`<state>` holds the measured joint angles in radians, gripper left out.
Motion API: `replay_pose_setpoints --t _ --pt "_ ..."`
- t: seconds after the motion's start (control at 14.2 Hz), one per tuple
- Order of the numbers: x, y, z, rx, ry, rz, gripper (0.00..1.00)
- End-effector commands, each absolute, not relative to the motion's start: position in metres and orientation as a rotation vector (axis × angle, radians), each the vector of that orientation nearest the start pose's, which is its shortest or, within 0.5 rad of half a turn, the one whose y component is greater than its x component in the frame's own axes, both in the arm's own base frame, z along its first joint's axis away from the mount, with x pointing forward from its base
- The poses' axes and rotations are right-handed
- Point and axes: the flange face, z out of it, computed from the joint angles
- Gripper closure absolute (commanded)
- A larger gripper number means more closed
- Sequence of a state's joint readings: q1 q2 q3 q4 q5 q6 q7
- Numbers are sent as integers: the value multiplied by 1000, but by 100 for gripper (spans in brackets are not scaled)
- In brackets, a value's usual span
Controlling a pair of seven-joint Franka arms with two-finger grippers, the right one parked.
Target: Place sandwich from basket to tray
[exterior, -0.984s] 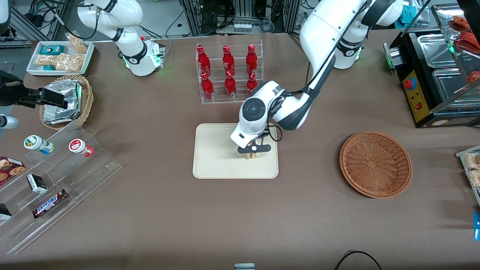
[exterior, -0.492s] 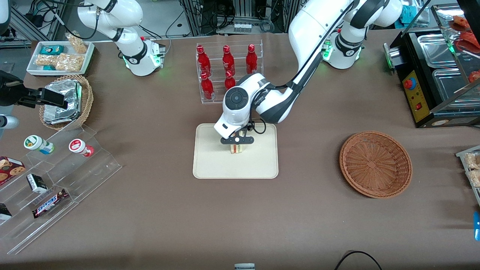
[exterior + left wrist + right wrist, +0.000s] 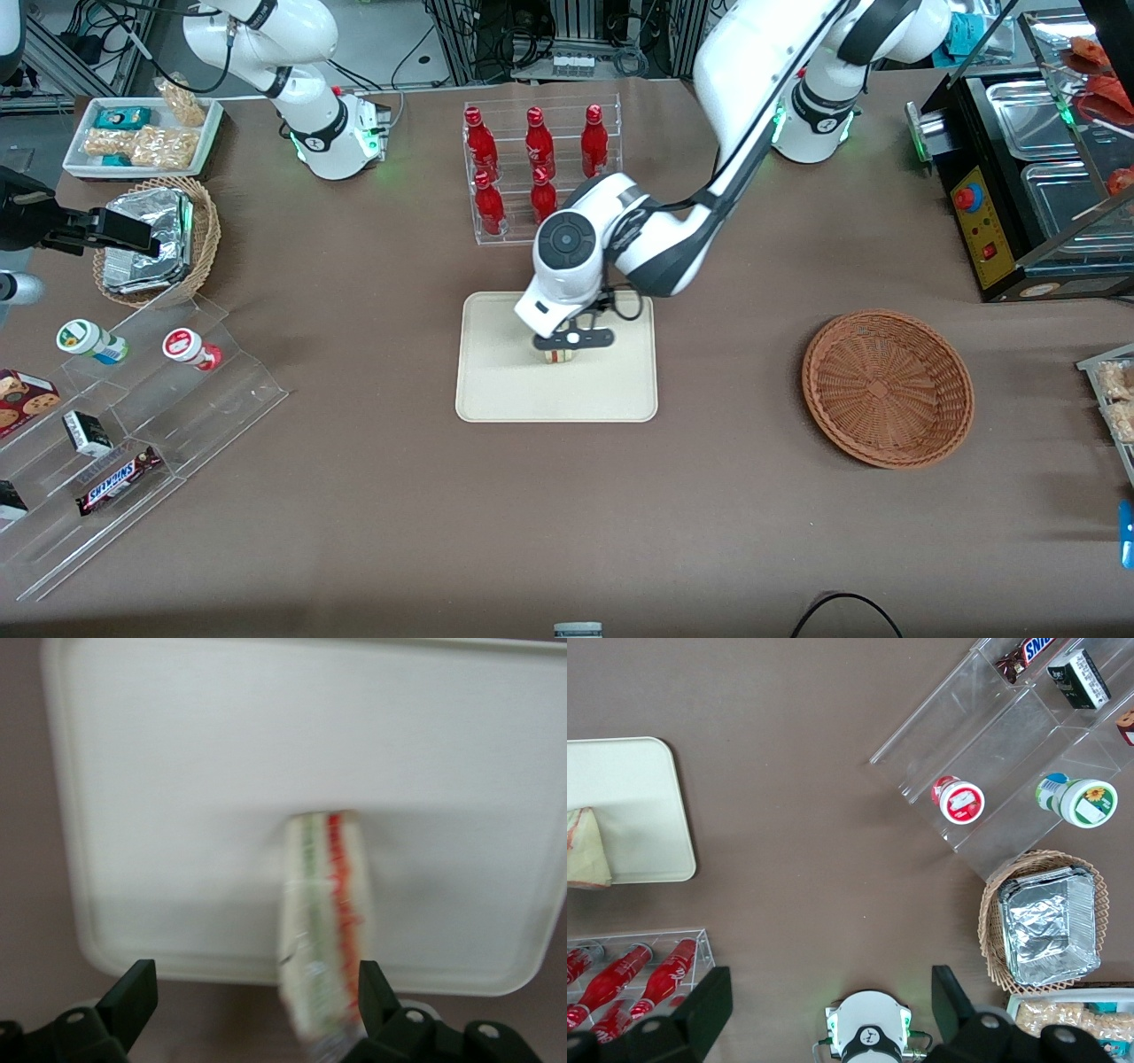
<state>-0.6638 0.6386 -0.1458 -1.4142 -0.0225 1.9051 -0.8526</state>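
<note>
The sandwich [image 3: 556, 356] is a pale wedge with red and green layers. It stands on edge on the cream tray [image 3: 496, 390], near the tray's middle. My left gripper [image 3: 572, 340] hovers directly above it. In the left wrist view the gripper [image 3: 252, 985] is open, its jaws spread wide. The sandwich [image 3: 323, 939] stands between them, close against one fingertip [image 3: 370, 985] and well apart from the other. The tray [image 3: 177, 771] lies under it. The right wrist view shows the sandwich [image 3: 586, 859] on the tray [image 3: 638, 797]. The reddish-brown basket [image 3: 888, 387] sits empty toward the working arm's end.
A clear rack of red bottles [image 3: 536, 173] stands just farther from the camera than the tray. A tan basket with foil packets [image 3: 155, 239], a white snack tray [image 3: 142, 133] and clear tiered shelves [image 3: 133, 425] lie toward the parked arm's end. A black appliance [image 3: 1019, 177] stands at the working arm's end.
The gripper carried the sandwich across the tray toward the parked arm's end, then let go of it and rose. The sandwich now sits lower, on the tray.
</note>
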Motion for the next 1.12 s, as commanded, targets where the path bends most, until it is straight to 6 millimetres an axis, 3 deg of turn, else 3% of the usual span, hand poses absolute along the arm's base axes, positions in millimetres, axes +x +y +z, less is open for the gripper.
replay_pose_setpoints --t 0.0,0.14,0.35,0.63,0.77,0.91,1.05 --pt "533 -421 398 -3082 -188 279 0" --pt "544 -369 441 -3060 -174 331 0" --pt "570 -263 487 -3037 -238 414 0" --pt "571 -134 521 -2980 -261 493 0" --pt "559 -108 531 -2981 -249 497 0" --pt "542 -76 525 -2966 -326 505 0" --pt "534 -70 521 -2974 -343 465 0"
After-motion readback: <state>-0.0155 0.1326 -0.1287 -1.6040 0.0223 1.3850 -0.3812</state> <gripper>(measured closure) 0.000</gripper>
